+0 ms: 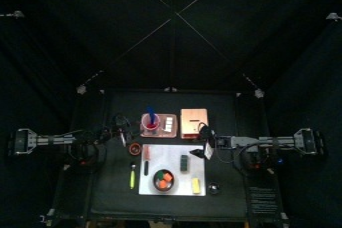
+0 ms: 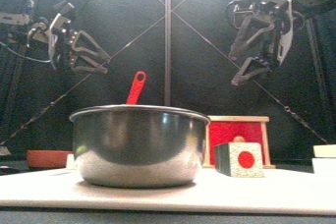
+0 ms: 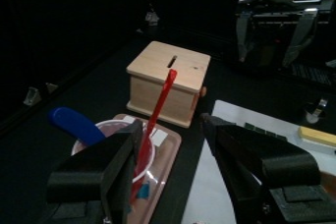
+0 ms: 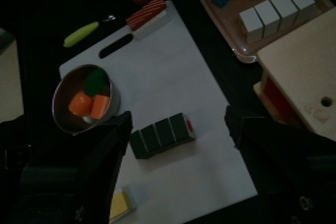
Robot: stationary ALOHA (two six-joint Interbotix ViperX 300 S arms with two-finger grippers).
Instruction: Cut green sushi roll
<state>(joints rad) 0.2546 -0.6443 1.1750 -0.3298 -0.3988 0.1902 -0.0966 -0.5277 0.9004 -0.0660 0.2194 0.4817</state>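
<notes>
The green sushi roll [image 4: 163,135] lies on the white cutting board [image 4: 197,66], dark green with a red core at one end. From the front the roll [image 2: 241,159] shows just right of the metal bowl [image 2: 138,144]. My right gripper [image 4: 171,184] hovers open above the roll, touching nothing; it hangs high in the front view [image 2: 256,43]. A spoon with a yellow-green handle [image 4: 82,33] lies beside the board. My left gripper [image 3: 184,184] is open over the pink tray [image 3: 144,154], holding nothing.
The metal bowl [image 4: 85,98] holds orange and green pieces on the board. A yellow block [image 4: 121,204] sits at the board's edge. A wooden slotted box [image 3: 171,81] stands beside the tray, with a red spatula [image 3: 160,100] leaning on it.
</notes>
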